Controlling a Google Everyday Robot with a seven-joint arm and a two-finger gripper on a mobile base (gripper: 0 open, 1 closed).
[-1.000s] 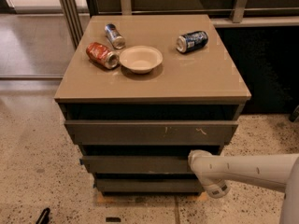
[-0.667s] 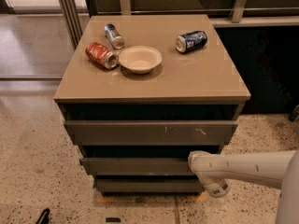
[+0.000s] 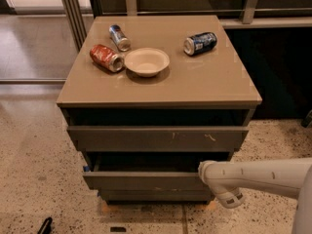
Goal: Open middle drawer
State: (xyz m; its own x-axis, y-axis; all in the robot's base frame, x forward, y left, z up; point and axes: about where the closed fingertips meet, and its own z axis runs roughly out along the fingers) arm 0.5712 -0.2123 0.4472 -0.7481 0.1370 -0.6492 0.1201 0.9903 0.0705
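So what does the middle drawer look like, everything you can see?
The middle drawer is wide, shallow and grey-brown, with a plain flat front and no handle. It stands pulled a little way out, level, with a dark shadowed gap above its front. It sits below the scratched top drawer and above the bottom drawer. The robot's end effector is by its right end, low at the front; whether they touch cannot be told.
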